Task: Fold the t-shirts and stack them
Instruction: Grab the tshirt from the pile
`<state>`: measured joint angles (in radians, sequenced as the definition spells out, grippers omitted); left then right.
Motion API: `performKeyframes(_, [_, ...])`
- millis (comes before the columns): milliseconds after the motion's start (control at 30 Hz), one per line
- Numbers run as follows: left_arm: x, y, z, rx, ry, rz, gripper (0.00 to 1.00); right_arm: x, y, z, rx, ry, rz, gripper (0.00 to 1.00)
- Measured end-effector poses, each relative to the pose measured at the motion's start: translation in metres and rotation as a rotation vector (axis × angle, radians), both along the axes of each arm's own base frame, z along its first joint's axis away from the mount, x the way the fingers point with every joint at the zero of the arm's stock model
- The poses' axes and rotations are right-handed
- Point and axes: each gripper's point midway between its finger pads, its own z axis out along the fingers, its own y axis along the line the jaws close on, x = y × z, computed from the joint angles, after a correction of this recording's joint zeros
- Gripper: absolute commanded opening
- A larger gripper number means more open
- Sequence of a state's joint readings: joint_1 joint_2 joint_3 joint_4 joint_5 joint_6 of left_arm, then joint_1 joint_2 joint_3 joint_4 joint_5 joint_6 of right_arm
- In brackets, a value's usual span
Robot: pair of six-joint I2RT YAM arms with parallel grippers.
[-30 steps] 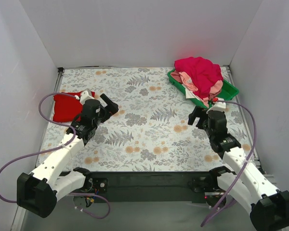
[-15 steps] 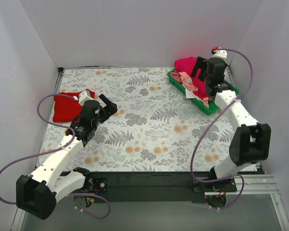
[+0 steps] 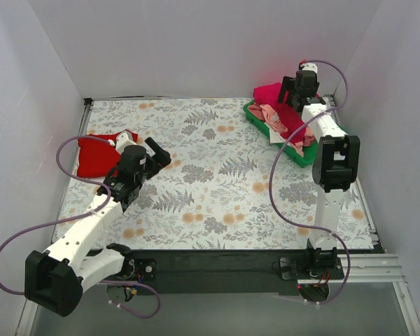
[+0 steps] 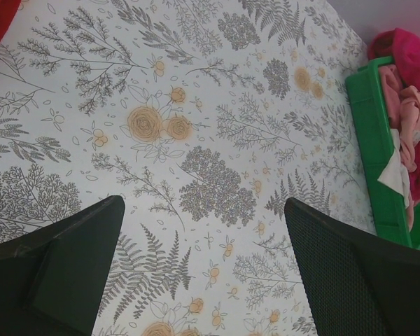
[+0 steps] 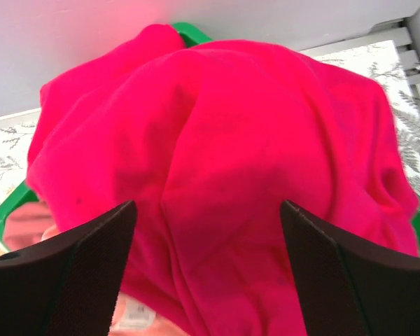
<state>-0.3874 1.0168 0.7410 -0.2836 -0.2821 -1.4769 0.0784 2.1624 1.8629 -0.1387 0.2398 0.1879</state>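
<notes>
Your left gripper [image 3: 161, 152] hovers well above the floral cloth [image 3: 210, 182] on the left half of the table. Its jaws are spread wide with nothing between them, and its wrist camera shows only printed fabric in the gap. Just behind and to the left of it lies the red shirt [image 3: 94, 155], flat near the cloth's left edge; it only clips the top left corner of that wrist view. Your right arm is stretched to the far right corner, where the right gripper [image 3: 288, 94] is over the green tray [image 3: 255, 115]. The magenta shirt [image 3: 269, 94] is heaped in that tray in a rumpled mound that rises above the rim. From the right wrist camera the mound fills the frame, and the right jaws are also wide apart, one finger [image 5: 77, 273] on each side of the view. No cloth is pinched between them. You cannot tell from these views whether the fingertips touch the fabric. A pale pink cloth [image 3: 276, 119] is bunched under the magenta shirt's near side and spills toward the tray's front edge. The two shirts are well apart, at opposite sides of the table.
</notes>
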Motion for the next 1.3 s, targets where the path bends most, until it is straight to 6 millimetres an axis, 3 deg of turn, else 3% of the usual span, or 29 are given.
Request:
performKeyframes(133, [0.001, 0.0, -0.007, 0.012, 0.021, -0.002, 0.98, 0.014, 0.002, -0.017, 0.001, 0.019, 0.003, 0.68])
performKeyframes(167, [0.001, -0.001, -0.009, 0.013, 0.025, -0.002, 0.98, 0.014, 0.002, -0.02, 0.002, 0.025, 0.001, 0.54])
performKeyframes(233, [0.002, -0.001, -0.01, 0.015, 0.028, -0.003, 0.98, 0.016, 0.002, -0.021, 0.008, 0.025, -0.006, 0.43])
performKeyframes(267, [0.002, -0.001, -0.01, 0.015, 0.028, -0.002, 0.98, 0.017, 0.001, -0.02, 0.015, 0.023, -0.012, 0.32])
performKeyframes(333, [0.002, -0.001, -0.01, 0.015, 0.028, -0.002, 0.98, 0.017, 0.0, -0.019, 0.018, 0.018, -0.021, 0.25])
performKeyframes(400, [0.002, -0.001, -0.01, 0.016, 0.029, -0.003, 0.98, 0.018, -0.004, -0.018, 0.014, 0.016, -0.037, 0.04])
performKeyframes(667, [0.002, -0.001, -0.01, 0.018, 0.028, -0.004, 0.98, 0.017, -0.01, -0.016, 0.021, 0.014, -0.056, 0.01])
performKeyframes(767, [0.001, 0.0, -0.009, 0.016, 0.025, -0.004, 0.98, 0.014, -0.009, -0.006, 0.022, 0.01, -0.044, 0.01])
performKeyframes(833, [0.001, 0.0, -0.007, 0.014, 0.02, -0.004, 0.98, 0.011, -0.008, 0.01, 0.02, -0.01, -0.029, 0.01])
performKeyframes(1000, [0.0, -0.003, -0.006, 0.006, 0.018, -0.017, 0.98, -0.013, -0.008, 0.08, 0.01, -0.091, -0.003, 0.01])
performKeyframes(1100, [-0.001, -0.006, -0.006, 0.0, 0.021, -0.034, 0.98, -0.03, -0.007, 0.137, 0.012, -0.184, 0.02, 0.01])
performKeyframes(1167, [-0.002, -0.007, -0.006, -0.001, 0.022, -0.043, 0.98, -0.049, -0.003, 0.192, 0.021, -0.284, 0.054, 0.01])
performKeyframes(1200, [-0.002, -0.008, -0.006, -0.002, 0.022, -0.047, 0.98, -0.051, -0.003, 0.196, 0.022, -0.292, 0.056, 0.01])
performKeyframes(1300, [-0.003, -0.01, -0.005, -0.009, 0.023, -0.06, 0.98, -0.069, 0.005, 0.259, 0.038, -0.421, 0.108, 0.01])
